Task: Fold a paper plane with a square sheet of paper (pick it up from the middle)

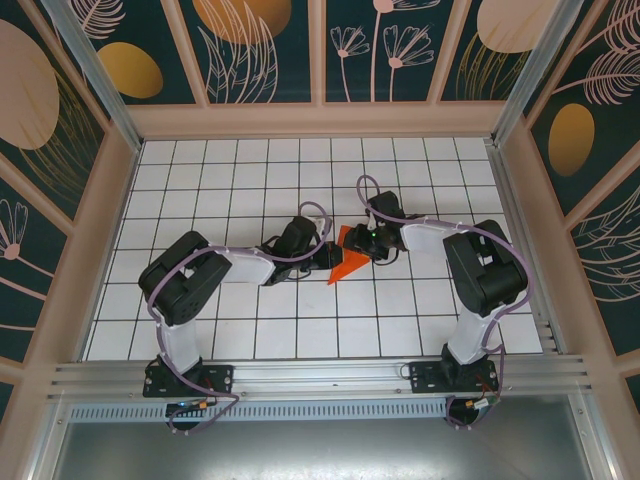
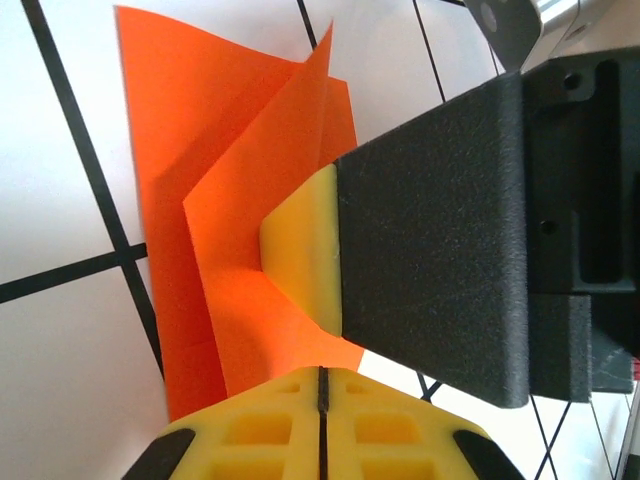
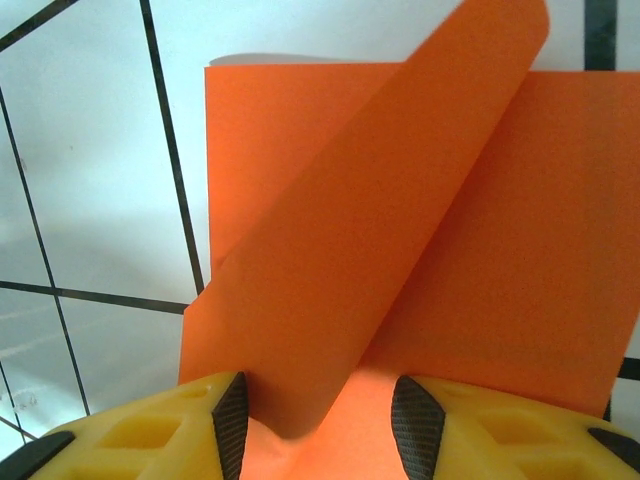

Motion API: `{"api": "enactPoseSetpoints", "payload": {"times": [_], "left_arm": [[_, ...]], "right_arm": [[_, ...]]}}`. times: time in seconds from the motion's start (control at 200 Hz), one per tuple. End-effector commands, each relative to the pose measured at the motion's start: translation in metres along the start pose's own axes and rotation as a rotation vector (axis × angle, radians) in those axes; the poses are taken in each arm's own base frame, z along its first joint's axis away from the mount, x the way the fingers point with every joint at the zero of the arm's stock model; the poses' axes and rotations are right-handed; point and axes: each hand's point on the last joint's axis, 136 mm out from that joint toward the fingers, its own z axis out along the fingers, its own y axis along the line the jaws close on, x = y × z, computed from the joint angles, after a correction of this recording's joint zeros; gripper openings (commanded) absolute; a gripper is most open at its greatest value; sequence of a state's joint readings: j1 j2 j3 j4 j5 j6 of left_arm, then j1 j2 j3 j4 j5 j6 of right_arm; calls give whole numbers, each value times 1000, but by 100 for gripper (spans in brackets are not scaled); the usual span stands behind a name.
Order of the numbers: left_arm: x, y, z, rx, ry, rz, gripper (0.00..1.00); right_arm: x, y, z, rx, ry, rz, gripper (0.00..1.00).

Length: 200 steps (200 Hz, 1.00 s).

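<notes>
Lying part-folded on the surface (image 1: 200, 180), the square sheet of paper (image 1: 345, 262) looks light, limp and easily creased. Left fingers (image 2: 250, 435) are shut, empty, just over its edge, while right fingers (image 3: 150, 435) straddle it, apart. Best gripped beside a fold.

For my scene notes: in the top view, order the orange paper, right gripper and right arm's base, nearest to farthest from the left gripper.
1. orange paper, at the left gripper's fingertips.
2. right gripper, just beyond the paper.
3. right arm's base, near edge, right.

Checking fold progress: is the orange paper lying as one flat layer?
No, in the right wrist view a flap of the square sheet of paper curls diagonally over the layer beneath.
</notes>
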<state>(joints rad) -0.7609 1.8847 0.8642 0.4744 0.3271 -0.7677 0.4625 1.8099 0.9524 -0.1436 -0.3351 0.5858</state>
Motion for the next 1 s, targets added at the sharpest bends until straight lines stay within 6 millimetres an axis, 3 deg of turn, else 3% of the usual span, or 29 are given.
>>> {"api": "enactPoseSetpoints", "payload": {"times": [0.0, 0.42, 0.996], "left_arm": [[2, -7, 7, 28, 19, 7, 10], [11, 18, 16, -71, 50, -20, 8], [15, 29, 19, -113, 65, -36, 6]], "right_arm": [[47, -84, 31, 300, 121, 64, 50], [49, -85, 34, 311, 130, 57, 50], [50, -83, 35, 307, 132, 43, 49]]}}
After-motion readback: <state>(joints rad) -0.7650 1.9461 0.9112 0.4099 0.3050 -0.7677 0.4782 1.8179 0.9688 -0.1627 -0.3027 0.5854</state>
